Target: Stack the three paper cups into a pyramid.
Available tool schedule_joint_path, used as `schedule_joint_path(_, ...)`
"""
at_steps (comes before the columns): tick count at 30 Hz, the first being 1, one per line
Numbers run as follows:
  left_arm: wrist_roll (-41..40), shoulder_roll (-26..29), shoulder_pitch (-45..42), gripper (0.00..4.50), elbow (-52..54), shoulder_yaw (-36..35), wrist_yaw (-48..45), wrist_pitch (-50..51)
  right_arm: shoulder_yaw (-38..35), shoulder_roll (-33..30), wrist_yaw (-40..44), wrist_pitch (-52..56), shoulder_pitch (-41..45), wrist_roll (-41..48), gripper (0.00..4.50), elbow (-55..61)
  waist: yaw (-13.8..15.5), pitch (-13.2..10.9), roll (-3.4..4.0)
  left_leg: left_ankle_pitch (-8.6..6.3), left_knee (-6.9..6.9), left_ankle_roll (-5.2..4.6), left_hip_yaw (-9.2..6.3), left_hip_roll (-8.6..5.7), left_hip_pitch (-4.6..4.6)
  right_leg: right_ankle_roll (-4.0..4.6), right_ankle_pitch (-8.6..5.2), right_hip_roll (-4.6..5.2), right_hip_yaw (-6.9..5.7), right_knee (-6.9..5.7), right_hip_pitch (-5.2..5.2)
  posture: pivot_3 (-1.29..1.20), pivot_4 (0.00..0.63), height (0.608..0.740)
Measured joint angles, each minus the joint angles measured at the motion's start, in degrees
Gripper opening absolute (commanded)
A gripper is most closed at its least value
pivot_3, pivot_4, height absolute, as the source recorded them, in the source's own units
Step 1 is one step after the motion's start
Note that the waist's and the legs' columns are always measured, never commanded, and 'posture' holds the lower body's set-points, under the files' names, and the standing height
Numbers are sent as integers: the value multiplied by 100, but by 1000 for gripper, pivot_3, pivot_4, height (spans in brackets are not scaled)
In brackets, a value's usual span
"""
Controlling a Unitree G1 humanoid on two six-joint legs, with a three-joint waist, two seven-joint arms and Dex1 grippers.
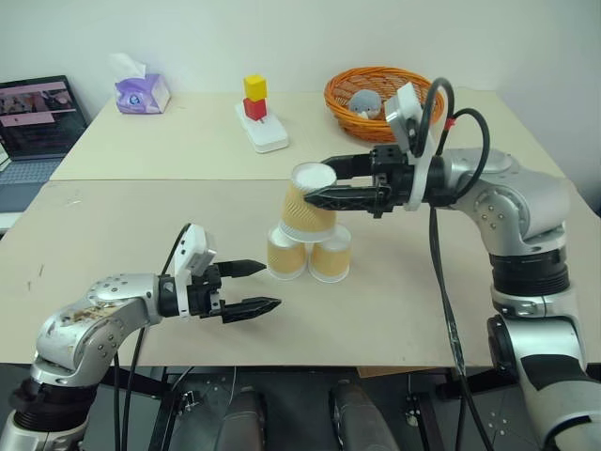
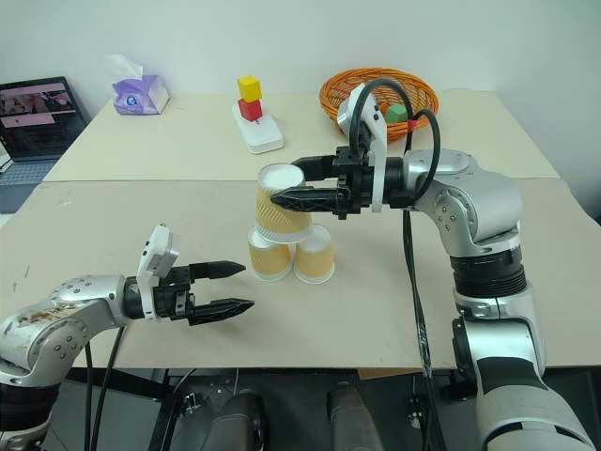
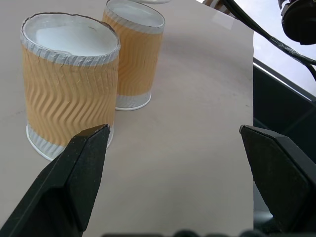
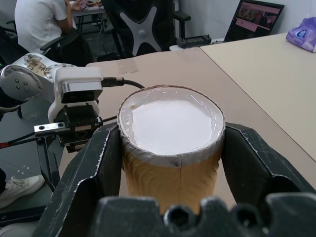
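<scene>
1. R gripper (image 1: 315, 186): clamped on top cup (image 1: 308, 201), one black finger each side of its ribbed wall, just under the white upturned base. Cup is inverted (wide mouth down). R wrist view confirms: cup sits fully between both fingers, both pads touching the wall.

2. Top cup position: over the seam between the two base cups, tilted slightly. Its lower rim is at the level of the base cups' tops; contact vs. small gap cannot be determined.

3. Base cups: L base cup (image 1: 285, 252) and R base cup (image 1: 331, 254) stand inverted, side by side, touching or nearly so, on the near table (image 1: 113, 225), approx. centre. Both upright, no lean.

4. L gripper (image 1: 246, 287): wide open, nothing held. Fingers point toward the base cups from the robot's left, low over the tabletop. Tips are near the L base cup but apart from it. L wrist view: both base cups lie ahead, offset toward one finger, not between the fingers.

5. Background, far table: tissue box (image 1: 143, 92) at far left, red-and-yellow block tower (image 1: 255, 98) on a white holder, orange wicker basket (image 1: 380, 97) w/ small items behind the R arm. Laptop (image 1: 38, 122) open at the left edge. Person seated at a desk (image 4: 42, 22), seen in R wrist view.
</scene>
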State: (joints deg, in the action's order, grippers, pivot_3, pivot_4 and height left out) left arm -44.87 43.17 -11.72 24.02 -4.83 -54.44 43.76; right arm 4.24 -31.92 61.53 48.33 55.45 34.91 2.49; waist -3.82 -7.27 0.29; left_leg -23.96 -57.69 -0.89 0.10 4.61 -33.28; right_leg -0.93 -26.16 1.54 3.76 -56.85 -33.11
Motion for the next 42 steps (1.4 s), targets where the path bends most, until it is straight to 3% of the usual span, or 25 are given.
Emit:
schedule_joint_path(13, -3, -9, -61, 4500, 0, -23, 81, 0, 155, 5, -13, -218, -107, -212, 2729, -30, 1, 0, 0, 0, 1, 0, 0, 0, 0, 0, 0, 0, -1, 2, 1, 0, 150, 652)
schedule_joint_path(15, -8, -9, -61, 4500, 0, -26, 94, 1, 158, 15, -31, -268, -156, -227, 3666, -53, 0, 0, 0, 0, 1, 0, -1, 0, 0, 0, 0, 0, -1, 2, 1, 0, 150, 652)
schedule_joint_path(18, -17, -14, -61, 4500, 0, -30, 110, 1, 160, 33, -29, -316, -225, -231, 4456, -75, 1, 0, 0, 0, 1, 0, -1, 0, -1, 0, 0, 0, -1, 2, 0, 0, 150, 652)
schedule_joint_path(27, -23, -54, -82, 4500, -5, -34, 145, 3, 75, -89, 109, -405, -227, -160, 4456, -74, 1, 0, 0, 0, 0, 0, -1, 0, -1, 0, 0, 0, -1, 2, 0, 0, 150, 652)
schedule_joint_path(34, -90, -143, -109, 4500, -21, -97, 208, 26, -852, -657, 702, -175, -251, 722, 4456, -91, 53, -1, -2, 0, 1, 0, -4, -1, -2, 0, 0, 2, -7, 11, 7, 0, 150, 652)
schedule_joint_path(38, -752, -379, -104, 4500, -9, -792, 690, 228, -1315, -971, 559, -256, -609, 749, 4456, -197, 83, -2, -5, 0, 0, -1, -8, 4, 0, 0, 0, 2, -9, 13, 10, 0, 150, 652)
schedule_joint_path(42, -1446, -529, 84, 4500, 184, -1486, 1449, 458, -1752, -973, -332, -703, -1173, 279, 4456, -429, 83, -2, -6, 0, 0, -1, -6, 6, 0, -1, 0, 2, -1, 10, 9, 0, 150, 652)
